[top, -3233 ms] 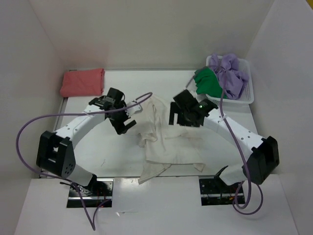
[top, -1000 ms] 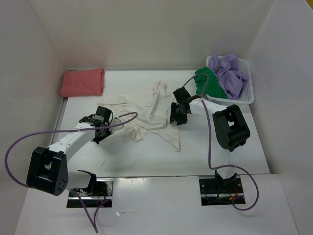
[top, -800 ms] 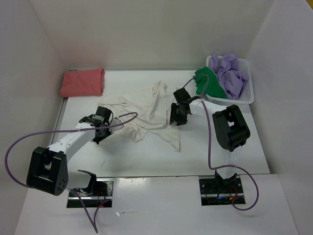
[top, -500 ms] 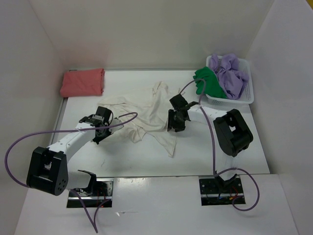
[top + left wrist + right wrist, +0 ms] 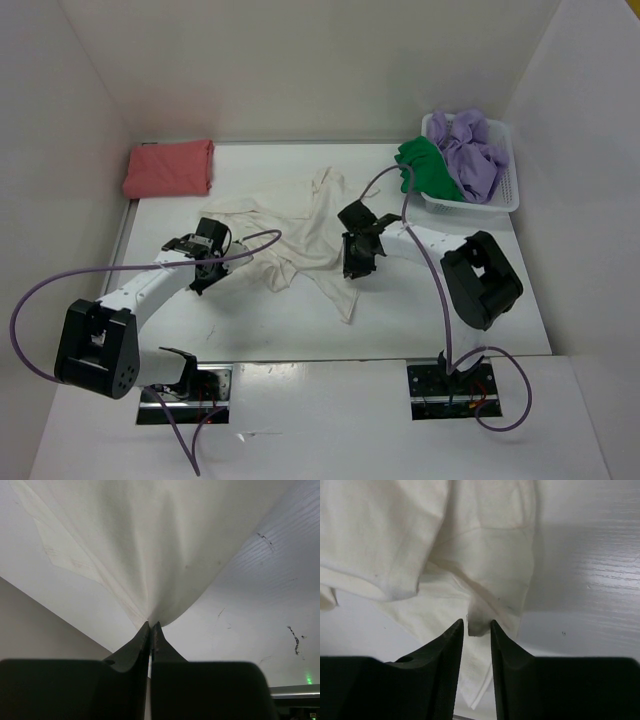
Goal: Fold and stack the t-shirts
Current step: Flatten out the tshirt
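The cream-white t-shirt (image 5: pixel 305 235) lies crumpled across the middle of the table. My left gripper (image 5: pixel 213 258) (image 5: pixel 151 625) is shut on its left edge, and the cloth (image 5: pixel 150 540) stretches away from the fingertips. At the shirt's right side my right gripper (image 5: pixel 357 262) (image 5: pixel 476 624) has its jaws a little apart. A small fold of the cream cloth (image 5: pixel 395 540) sits between them, close to both fingers. The salmon-red shirt (image 5: pixel 168 168) lies folded at the back left. The green shirt (image 5: pixel 425 168) and the lavender shirt (image 5: pixel 472 155) are bunched in the basket.
The white mesh basket (image 5: pixel 505 197) stands at the back right against the white wall. White walls close the table on the left, back and right. Purple cables loop from both arms over the near part of the table.
My right gripper has moved left and nearer, dragging the shirt's right side and tail with it, and its jaws have narrowed around a fold. The left arm has moved left and down, and its gripper has shut on the cloth.
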